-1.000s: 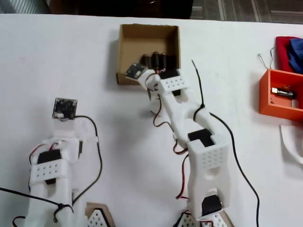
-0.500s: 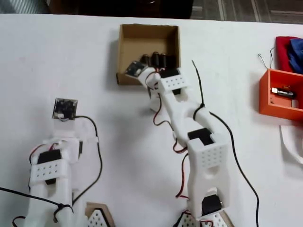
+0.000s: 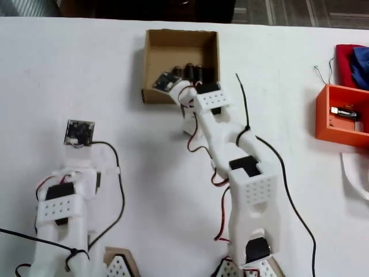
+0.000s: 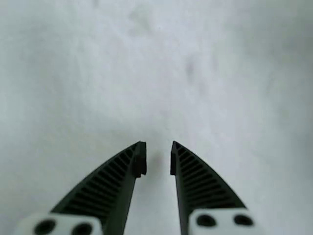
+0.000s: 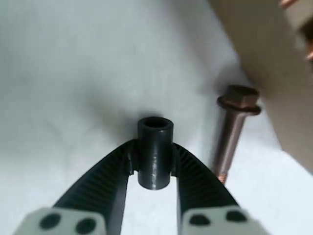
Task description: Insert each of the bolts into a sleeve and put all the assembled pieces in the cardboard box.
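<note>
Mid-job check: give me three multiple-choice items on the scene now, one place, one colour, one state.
1. Where is the loose bolt? A on the table beside the sleeve; B inside the sleeve; C balanced on top of it.
2. What colour is the sleeve? A orange; B black; C white.
3. How is the left gripper? A shut on a bolt; B shut on a sleeve; C open, empty.
A: the bolt lies on the table by the sleeve. B: it looks black. C: its fingers are parted, nothing between.
</note>
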Tool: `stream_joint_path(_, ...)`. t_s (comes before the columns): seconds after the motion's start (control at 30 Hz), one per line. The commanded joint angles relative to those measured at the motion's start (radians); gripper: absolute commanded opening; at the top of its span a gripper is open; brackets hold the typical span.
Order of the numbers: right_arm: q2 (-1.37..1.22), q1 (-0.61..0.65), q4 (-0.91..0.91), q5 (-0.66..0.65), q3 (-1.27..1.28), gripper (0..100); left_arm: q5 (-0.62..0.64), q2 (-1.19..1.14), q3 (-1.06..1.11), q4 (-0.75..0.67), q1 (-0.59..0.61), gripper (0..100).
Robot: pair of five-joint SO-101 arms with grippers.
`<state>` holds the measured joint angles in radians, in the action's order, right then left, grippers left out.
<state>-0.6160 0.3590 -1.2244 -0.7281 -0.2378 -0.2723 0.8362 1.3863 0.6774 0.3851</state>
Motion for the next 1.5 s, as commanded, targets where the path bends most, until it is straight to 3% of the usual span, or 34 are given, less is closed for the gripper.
stream_joint_path(0.0, 0.008, 0.015, -0.036, 0.002, -0.029, 2.4, -0.003, 0.008, -0.004, -0.011, 0.006, 11)
stream_joint_path(0.27, 0.005, 0.018, -0.035, 0.002, -0.029, 3.3, -0.003, 0.008, -0.004, -0.011, 0.006, 11)
stream_joint_path(0.43, 0.005, 0.018, -0.03, 0.0, -0.029, 14.2, -0.003, 0.008, -0.004, -0.011, 0.006, 11)
stream_joint_path(0.8, -0.065, 0.015, -0.03, -0.006, -0.038, 11.2, -0.003, 0.008, -0.004, -0.011, 0.006, 11)
stream_joint_path(0.9, -0.071, 0.013, -0.035, 0.0, -0.071, 1.0, -0.003, 0.008, -0.004, -0.011, 0.006, 11)
stream_joint_path(1.0, -0.058, 0.012, -0.05, 0.0, -0.092, 2.0, -0.003, 0.008, -0.004, -0.011, 0.006, 11)
stream_joint_path(1.2, 0.114, -0.028, -0.142, 0.057, -0.152, 2.3, -0.002, 0.008, -0.004, -0.011, 0.006, 11)
stream_joint_path(1.4, 0.458, -0.085, -0.239, 0.115, -0.15, 2.3, 0.002, 0.008, -0.025, -0.002, 0.006, 11)
stream_joint_path(1.47, 0.579, -0.097, -0.266, 0.161, -0.149, 2.3, 0.002, 0.003, -0.081, 0.061, 0.0, 11)
